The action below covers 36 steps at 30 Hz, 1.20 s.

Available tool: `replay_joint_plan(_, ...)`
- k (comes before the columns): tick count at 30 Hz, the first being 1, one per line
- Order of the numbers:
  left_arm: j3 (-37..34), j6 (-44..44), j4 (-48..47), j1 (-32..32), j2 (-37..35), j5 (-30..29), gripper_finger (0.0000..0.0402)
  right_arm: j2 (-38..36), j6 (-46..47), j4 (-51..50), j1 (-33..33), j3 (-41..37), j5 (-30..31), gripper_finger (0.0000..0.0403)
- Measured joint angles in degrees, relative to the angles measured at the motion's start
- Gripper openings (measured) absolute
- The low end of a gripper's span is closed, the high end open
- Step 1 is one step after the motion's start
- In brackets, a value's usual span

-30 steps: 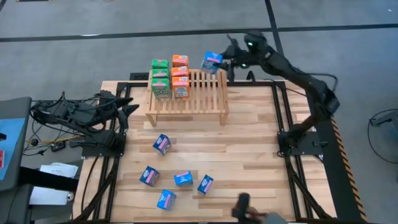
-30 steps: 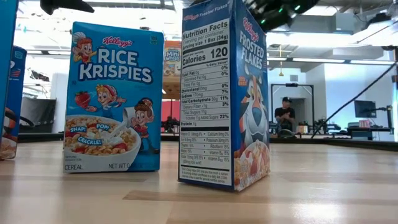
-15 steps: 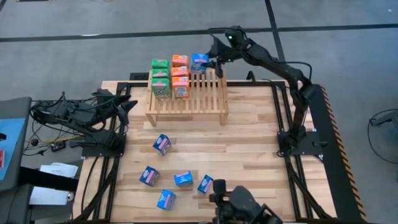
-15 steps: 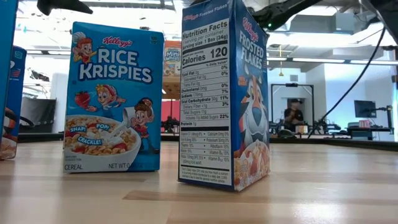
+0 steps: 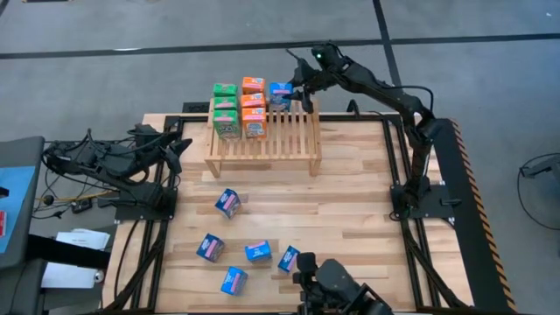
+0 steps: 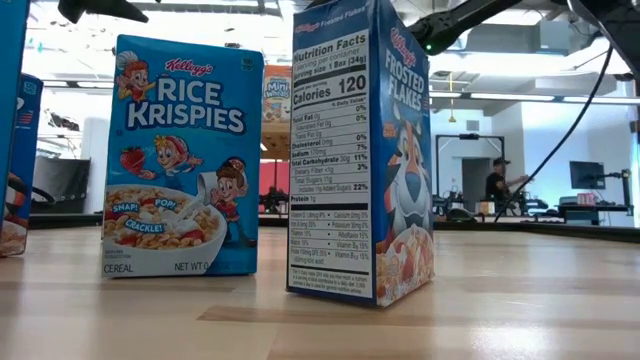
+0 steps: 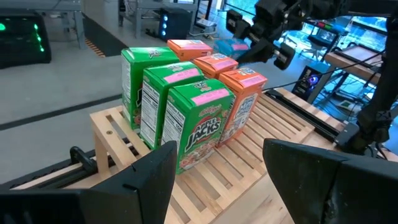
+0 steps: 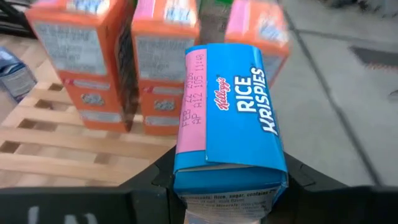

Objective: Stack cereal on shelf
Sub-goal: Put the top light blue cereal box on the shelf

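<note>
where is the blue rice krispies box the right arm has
In the high view, the Rice Krispies box sits in the right gripper over the shelf's far edge, beside the orange boxes.

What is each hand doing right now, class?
Left hand: open, holding nothing, parked at the table's left edge.
Right hand: closed on a blue Rice Krispies box over the shelf.

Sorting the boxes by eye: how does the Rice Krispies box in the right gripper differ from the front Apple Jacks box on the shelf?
The Rice Krispies box is blue; the Apple Jacks box is green. The first is held by the right gripper at the shelf's back edge; the second stands free on the slats. Both have pink tops.
</note>
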Motion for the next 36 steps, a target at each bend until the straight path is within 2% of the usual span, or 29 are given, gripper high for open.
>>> replay_joint_plan(27,0.0,0.0,0.0,0.0,0.0,-1.7,0.0228,0.9,4.0,0.9,0.4,0.0,1.0,0.0175)
replay_joint_plan(36,0.0,0.0,0.0,0.0,0.0,-2.0,0.0228,0.9,4.7,0.8,0.5,0.0,1.2,0.0207)
